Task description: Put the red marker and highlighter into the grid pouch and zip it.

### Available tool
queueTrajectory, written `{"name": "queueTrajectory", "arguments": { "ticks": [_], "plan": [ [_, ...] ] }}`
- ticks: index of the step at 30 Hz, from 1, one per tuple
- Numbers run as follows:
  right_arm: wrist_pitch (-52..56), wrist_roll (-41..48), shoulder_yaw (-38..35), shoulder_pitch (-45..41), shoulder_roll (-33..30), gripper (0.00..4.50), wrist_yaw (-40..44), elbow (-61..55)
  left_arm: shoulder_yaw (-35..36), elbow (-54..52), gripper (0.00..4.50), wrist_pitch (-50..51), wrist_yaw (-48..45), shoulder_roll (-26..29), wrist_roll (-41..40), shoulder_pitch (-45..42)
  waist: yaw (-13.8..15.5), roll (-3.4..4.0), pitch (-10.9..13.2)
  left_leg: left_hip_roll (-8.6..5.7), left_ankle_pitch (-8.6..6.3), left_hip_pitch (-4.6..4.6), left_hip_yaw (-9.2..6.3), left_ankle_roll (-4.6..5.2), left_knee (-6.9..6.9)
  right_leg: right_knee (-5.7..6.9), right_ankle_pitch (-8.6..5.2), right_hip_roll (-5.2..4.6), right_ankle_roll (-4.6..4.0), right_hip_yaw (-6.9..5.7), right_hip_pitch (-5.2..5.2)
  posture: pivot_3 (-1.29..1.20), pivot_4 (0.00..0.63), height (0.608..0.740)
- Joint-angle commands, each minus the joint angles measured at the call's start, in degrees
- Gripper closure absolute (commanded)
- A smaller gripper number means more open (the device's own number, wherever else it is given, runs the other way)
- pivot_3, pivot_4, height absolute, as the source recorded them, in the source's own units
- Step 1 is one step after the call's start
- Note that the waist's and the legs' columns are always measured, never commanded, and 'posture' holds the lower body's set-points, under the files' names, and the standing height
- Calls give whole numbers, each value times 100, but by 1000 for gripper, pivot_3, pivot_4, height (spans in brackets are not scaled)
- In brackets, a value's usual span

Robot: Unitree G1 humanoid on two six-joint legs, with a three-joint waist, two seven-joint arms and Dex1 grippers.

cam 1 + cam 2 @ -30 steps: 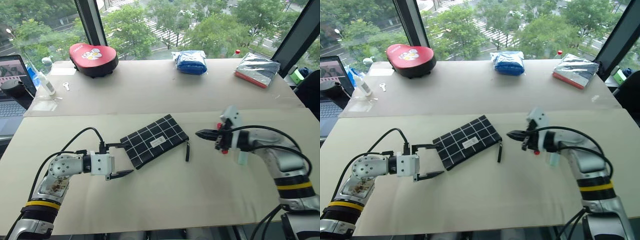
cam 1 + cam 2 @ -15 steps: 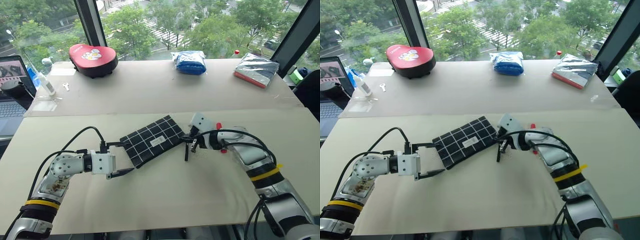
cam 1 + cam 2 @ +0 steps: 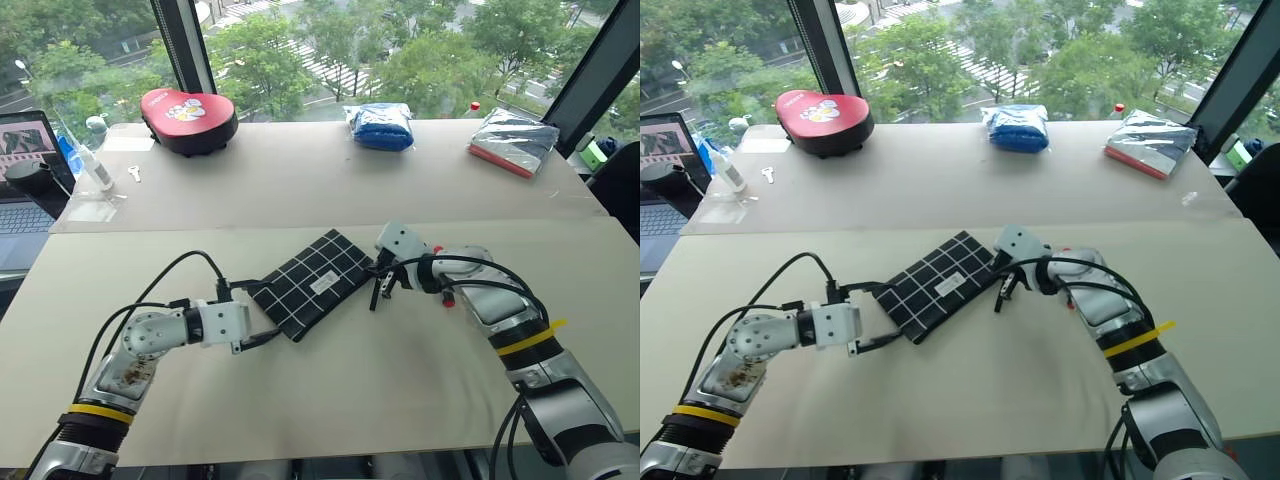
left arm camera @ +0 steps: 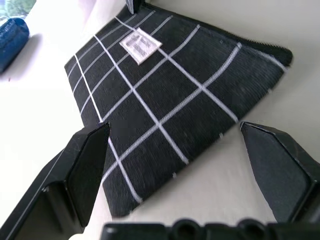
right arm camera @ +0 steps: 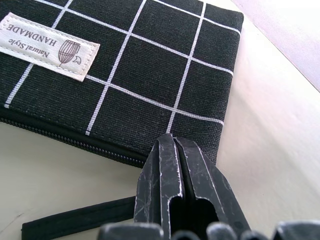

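Since a second ago the right gripper (image 3: pixel 382 272) has swung in from open table on the right to the pouch's zipper end, and the left gripper (image 3: pixel 258 313) has slid right, up to the pouch's near-left corner. Between them the grid pouch (image 3: pixel 312 283) now lies a little turned and shifted from where it was.

The pouch rests flat near the middle of the pale table (image 3: pixel 400 370), set on a diagonal, white label (image 3: pixel 322 284) facing up. In the left wrist view the left gripper's 2 black fingers (image 4: pixel 80 175) stand wide apart, one to each side of the pouch's nearest corner, with nothing held between them. The right gripper's 2 fingers (image 5: pixel 175 185) are pressed tightly together, their tips at the pouch's corner where the zipper line (image 5: pixel 75 141) ends. The black pull strap (image 5: pixel 75 219) lies on the table just beside those tips; I can't tell whether it is pinched.

A bit of red (image 3: pixel 449 299) shows under the right forearm; I can't make out what it is. Along the far edge of the table sit a red cushion (image 3: pixel 187 117), a blue bundle (image 3: pixel 381 124) and a silver packet (image 3: pixel 514 139). A laptop (image 3: pixel 22 170) stands at the far left.
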Motion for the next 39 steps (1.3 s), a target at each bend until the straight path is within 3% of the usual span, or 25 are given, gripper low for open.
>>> {"name": "queueTrajectory", "arguments": {
  "ticks": [1, 9, 26, 39],
  "plan": [
    [146, -68, -9, 85, 28, 4439, 23, -15, -381, -354, 0, 298, -62, -15, 243, 164, -5, 1, -1, 0, 0, 0, 0, 0, 0, 0, 0, 0, 0, 0, 0, 0, 150, 740],
    [243, -57, -27, 129, 110, 4439, -13, -136, -482, -252, 0, 236, 65, 116, 550, 79, -17, 2, -3, 1, -2, 2, 0, 4, 0, -2, -1, 1, 1, 0, 1, 0, 150, 740],
    [353, -40, -63, 256, 157, 4439, -68, -327, -999, 174, 0, 295, 1165, -524, 1607, -329, 60, 6, -10, 0, -1, 39, 0, 2, 0, -2, -2, 0, 1, 3, 35, 0, 150, 740],
    [342, -64, -61, 227, 187, 4439, -92, -235, -1351, 620, 0, 317, 1453, -539, 1947, -324, 63, 7, -13, 3, -4, 84, -10, 6, -2, -7, -9, 0, 9, -1, 90, 0, 150, 740]
  ]
}}
